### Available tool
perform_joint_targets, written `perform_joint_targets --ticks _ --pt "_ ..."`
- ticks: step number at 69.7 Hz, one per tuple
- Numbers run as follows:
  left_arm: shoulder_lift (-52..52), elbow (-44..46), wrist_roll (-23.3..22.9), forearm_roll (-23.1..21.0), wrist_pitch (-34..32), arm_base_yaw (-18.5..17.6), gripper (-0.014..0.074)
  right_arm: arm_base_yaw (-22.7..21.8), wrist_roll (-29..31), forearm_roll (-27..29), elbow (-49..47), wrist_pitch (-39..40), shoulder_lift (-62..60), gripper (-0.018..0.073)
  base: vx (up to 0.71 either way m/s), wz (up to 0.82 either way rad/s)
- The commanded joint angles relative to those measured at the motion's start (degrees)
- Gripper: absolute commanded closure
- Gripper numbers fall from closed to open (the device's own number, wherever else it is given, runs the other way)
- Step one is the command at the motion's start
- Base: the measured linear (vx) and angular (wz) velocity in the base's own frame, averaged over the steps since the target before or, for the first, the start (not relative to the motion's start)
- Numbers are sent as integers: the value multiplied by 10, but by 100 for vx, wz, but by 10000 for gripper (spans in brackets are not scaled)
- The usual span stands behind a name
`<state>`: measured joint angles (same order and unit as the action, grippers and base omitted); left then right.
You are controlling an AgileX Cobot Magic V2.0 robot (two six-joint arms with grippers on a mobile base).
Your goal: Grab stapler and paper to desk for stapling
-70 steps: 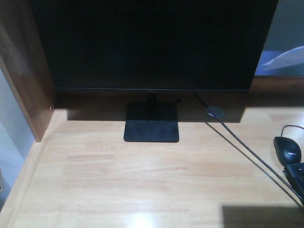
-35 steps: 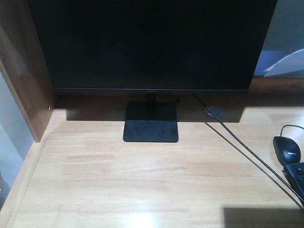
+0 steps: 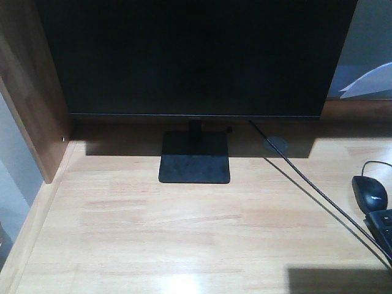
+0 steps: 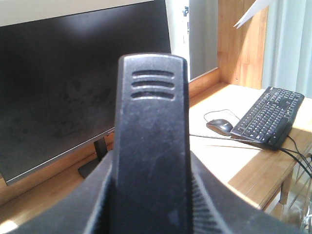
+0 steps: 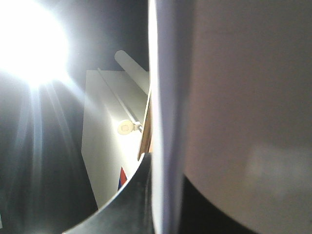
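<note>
Black stapler (image 4: 151,146) upright close to camera, white paper (image 5: 234,97) edge-on, light wood-grain desk (image 3: 184,233)

I count 1 light wooden worktop (image 3: 184,245) with 1 darker wood side panel (image 3: 30,79) at its left end. On it stands 1 black monitor (image 3: 196,55) on 1 flat square base (image 3: 195,160). There is 1 round cable grommet (image 3: 275,144), 1 black mouse (image 3: 370,193) and 1 black keyboard (image 4: 268,117). I see 1 black stapler (image 4: 152,146), with 3 short grooves near its end, and 1 white sheet of paper (image 5: 234,97). The thin dark cable line (image 3: 306,177) across the wood may be 1 or 2; I cannot tell.
</note>
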<state>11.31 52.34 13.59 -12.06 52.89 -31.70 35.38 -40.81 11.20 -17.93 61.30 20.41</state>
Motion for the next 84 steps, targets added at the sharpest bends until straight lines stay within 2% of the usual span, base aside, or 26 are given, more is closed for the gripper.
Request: perform_joint_targets --ticks 1,28,43,53,57,62,76,84 --pt "12 14 -1 -10 -71 -3 603 -1 7 -13 -18 12 6 565 0 0" --pt "29 14 -1 -5 -86 -3 603 -1 7 -13 -18 14 6 565 0 0" --pt "112 14 0 -6 -114 -3 603 -1 7 -13 -18 14 6 565 0 0" --pt "195 14 11 -22 -152 -3 603 -1 7 -13 -18 14 6 565 0 0" --pt "229 14 43 -40 -168 -3 603 -1 7 -13 -18 14 6 565 0 0" --pt "273 14 108 -71 -187 -3 603 -1 7 -13 -18 14 6 565 0 0" --pt "385 14 348 -207 -217 0 603 -1 7 -13 -18 14 6 565 0 0" --pt "436 14 454 -276 -215 16 603 -1 7 -13 -18 14 6 565 0 0"
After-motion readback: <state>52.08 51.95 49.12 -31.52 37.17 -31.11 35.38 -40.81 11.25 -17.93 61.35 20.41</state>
